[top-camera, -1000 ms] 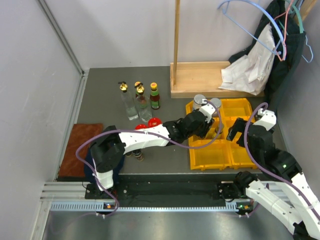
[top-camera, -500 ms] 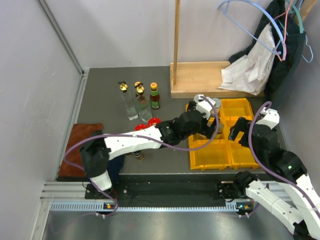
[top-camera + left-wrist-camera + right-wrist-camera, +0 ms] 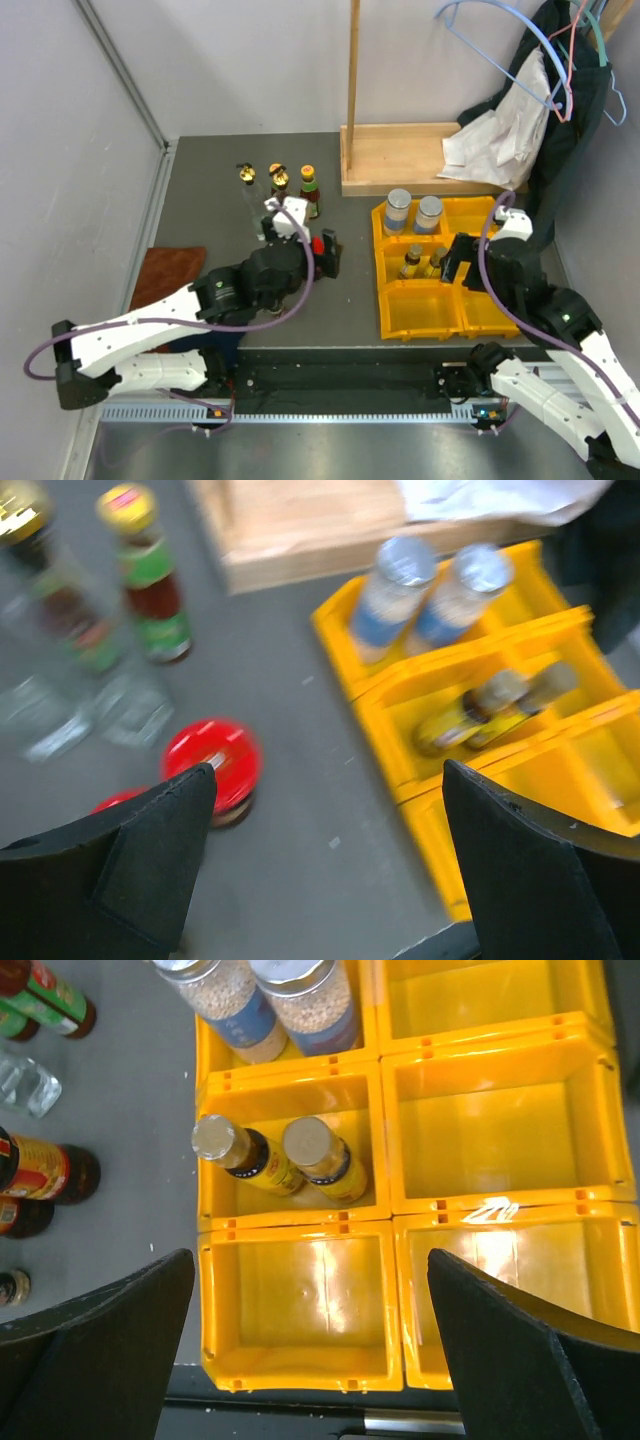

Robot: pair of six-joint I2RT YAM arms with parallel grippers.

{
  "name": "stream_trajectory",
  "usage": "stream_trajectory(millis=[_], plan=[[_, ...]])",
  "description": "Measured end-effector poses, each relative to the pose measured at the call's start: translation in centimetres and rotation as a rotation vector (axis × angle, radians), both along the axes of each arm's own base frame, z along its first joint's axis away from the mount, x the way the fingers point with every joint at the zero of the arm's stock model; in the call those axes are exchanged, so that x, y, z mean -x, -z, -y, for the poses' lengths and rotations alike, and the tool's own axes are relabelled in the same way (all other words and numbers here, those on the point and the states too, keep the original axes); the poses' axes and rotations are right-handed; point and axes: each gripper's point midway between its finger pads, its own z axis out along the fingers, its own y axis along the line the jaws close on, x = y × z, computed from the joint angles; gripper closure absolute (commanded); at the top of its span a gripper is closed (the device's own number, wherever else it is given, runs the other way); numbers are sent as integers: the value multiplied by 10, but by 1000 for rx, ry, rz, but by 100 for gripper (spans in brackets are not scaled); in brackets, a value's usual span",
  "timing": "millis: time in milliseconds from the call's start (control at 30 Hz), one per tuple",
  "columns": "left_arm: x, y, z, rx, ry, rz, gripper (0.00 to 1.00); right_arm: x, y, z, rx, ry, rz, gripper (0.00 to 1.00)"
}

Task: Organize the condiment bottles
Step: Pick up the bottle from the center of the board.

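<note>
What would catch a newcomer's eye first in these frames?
The bright yellow bin at right, holding two silver-lidded jars in its far-left compartment and two small bottles in the next one nearer. Then the left gripper, open over a red-lidded jar on the grey table.

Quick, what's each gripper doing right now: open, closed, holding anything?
Left gripper: open, holding nothing.
Right gripper: open, holding nothing.

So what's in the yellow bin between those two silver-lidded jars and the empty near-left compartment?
Two small yellow-labelled bottles, side by side in their own compartment, between the silver-lidded jars and the empty compartment. The right wrist view shows this clearly.
</note>
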Motion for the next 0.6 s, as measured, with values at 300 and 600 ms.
stream_trajectory(millis=[300, 600], plan=[[23, 37, -103, -63, -208, -72, 1, -19, 25, -37, -11, -81, -149, 1], [39, 75, -153, -90, -393, -207, 1, -19, 23, -50, -94, -83, -165, 1]])
